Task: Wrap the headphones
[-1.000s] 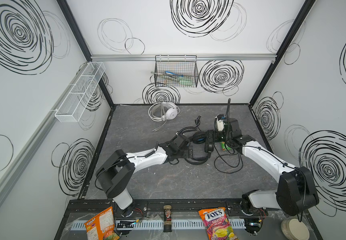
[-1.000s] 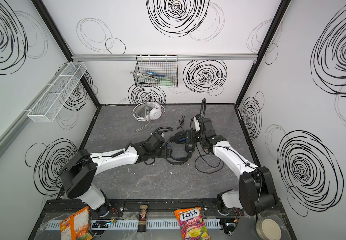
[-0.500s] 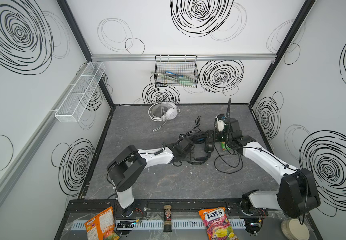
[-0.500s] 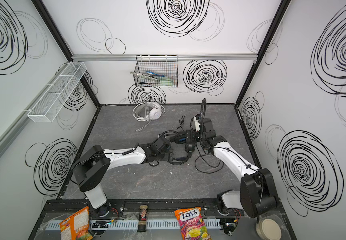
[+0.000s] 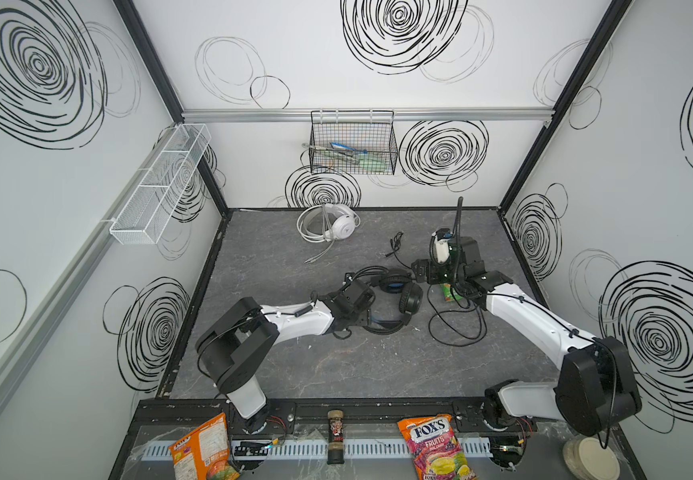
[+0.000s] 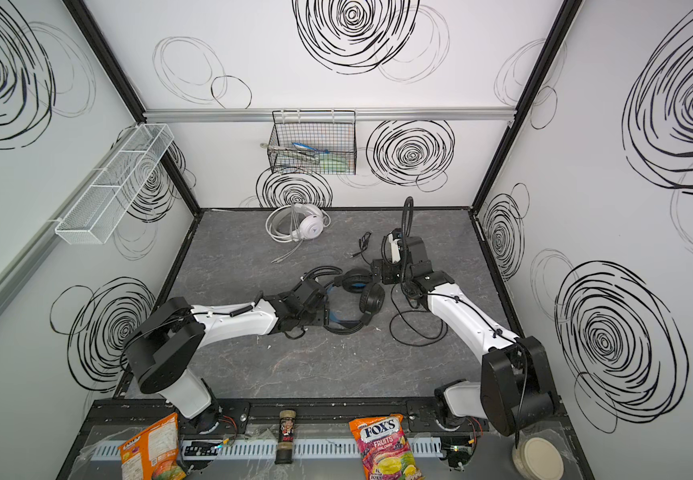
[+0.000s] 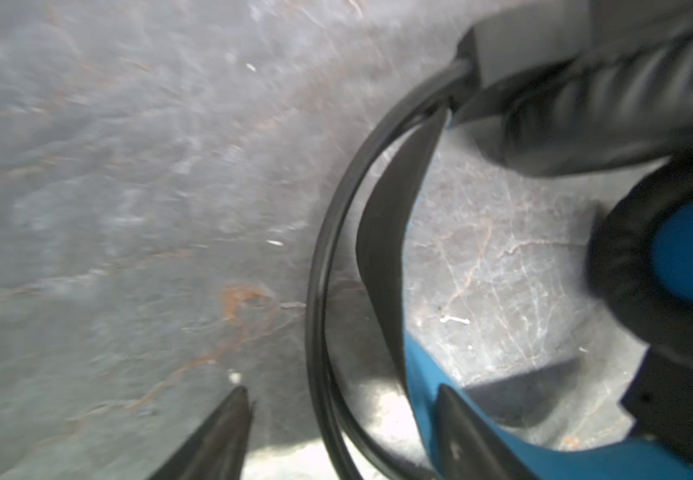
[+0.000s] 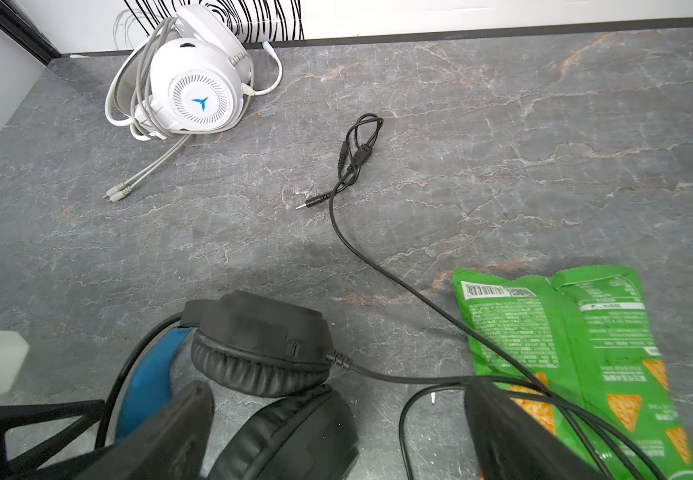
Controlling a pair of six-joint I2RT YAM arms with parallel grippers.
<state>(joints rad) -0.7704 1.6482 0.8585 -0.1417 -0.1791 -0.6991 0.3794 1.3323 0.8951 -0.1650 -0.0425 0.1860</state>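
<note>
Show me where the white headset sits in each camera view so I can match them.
Top view: white headset against the back wall, below the wire basket.
Top view: white headset, same spot.
Left wrist: not in it.
Right wrist: by the back wall, beyond the black plug.
Shared landmark: black headset, in all four.

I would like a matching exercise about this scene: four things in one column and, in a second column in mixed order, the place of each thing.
Things
1. white headphones
2. black headphones
3. green snack bag
4. wire basket

Places
A. hangs on the back wall
B. lies partly under the black cable
C. near the middle of the table
D. on the table, close to the back wall

Pairs: 1-D, 2-C, 3-B, 4-A
</note>
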